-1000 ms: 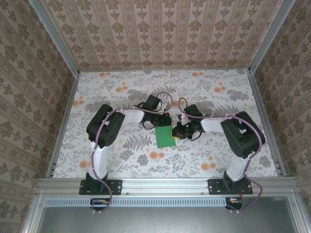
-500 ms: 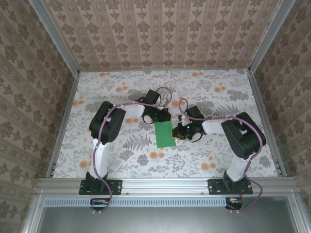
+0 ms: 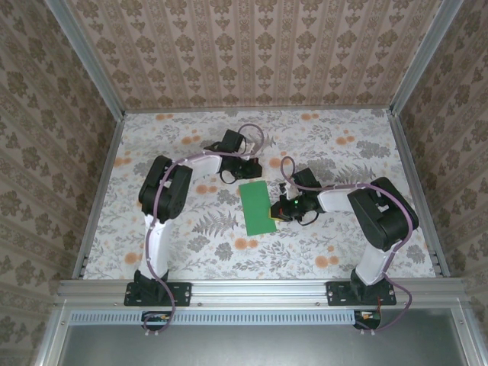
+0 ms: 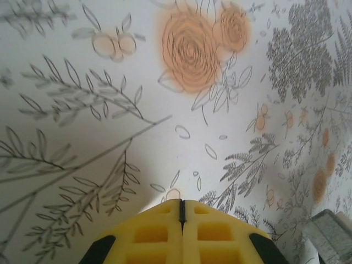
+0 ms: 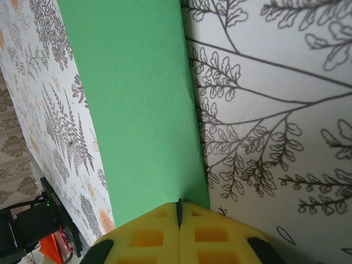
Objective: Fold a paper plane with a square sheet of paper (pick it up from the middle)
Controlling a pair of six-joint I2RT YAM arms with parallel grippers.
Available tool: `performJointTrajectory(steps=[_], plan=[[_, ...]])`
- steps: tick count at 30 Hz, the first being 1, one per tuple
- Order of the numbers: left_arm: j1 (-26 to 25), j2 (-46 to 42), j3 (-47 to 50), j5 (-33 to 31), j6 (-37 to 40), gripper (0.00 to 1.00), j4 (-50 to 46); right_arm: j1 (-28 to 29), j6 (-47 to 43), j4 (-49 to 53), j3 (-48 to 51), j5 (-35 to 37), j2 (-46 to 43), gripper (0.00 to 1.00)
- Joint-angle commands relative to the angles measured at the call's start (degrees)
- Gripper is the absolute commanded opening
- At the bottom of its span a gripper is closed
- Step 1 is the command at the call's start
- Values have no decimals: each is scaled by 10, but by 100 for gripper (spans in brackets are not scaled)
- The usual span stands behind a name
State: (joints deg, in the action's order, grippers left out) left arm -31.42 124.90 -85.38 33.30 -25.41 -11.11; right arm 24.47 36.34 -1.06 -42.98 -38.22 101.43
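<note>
Thin bright green sheet of paper (image 3: pixel 258 207) lies flat mid-table on the floral tablecloth (image 3: pixel 191 244). We judge it light, floppy and easily creased. Right gripper (image 5: pixel 179 204) is closed at its right edge, and we can't tell if it's pinching. Left gripper (image 4: pixel 182 204) is closed over bare cloth. We'd pinch mid-edge.

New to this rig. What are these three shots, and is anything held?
Two robot arms, left and right, are bolted at the near edge of a flowered table. The top shot looks down from above and behind them; the other two come from cameras on each wrist. One green paper lies flat on the table. The left gripper is shut over bare cloth, holding nothing. The right gripper is shut at the paper's edge; whether it pinches it I cannot tell.
</note>
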Motion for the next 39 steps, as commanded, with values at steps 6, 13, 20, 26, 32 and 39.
performJointTrajectory(steps=[6, 13, 20, 26, 32, 39], plan=[[27, -77, 47, -60, -25, 13, 1, 28, 96, 32, 30, 46, -3, 0], [76, -230, 226, -110, -95, 38, 45, 70, 170, 8, -48, 112, -9, 3], [89, -341, 353, -105, -127, 60, 49, 61, 123, 64, -120, 177, -3, 14], [70, -357, 405, -56, -169, 72, 79, 50, 120, 45, -178, 162, 61, 14], [25, -360, 422, -51, -203, 79, 72, 43, 120, 47, -205, 172, 105, 13], [-16, -375, 456, -54, -265, 79, 76, 34, 152, 5, -165, 179, 119, 12]])
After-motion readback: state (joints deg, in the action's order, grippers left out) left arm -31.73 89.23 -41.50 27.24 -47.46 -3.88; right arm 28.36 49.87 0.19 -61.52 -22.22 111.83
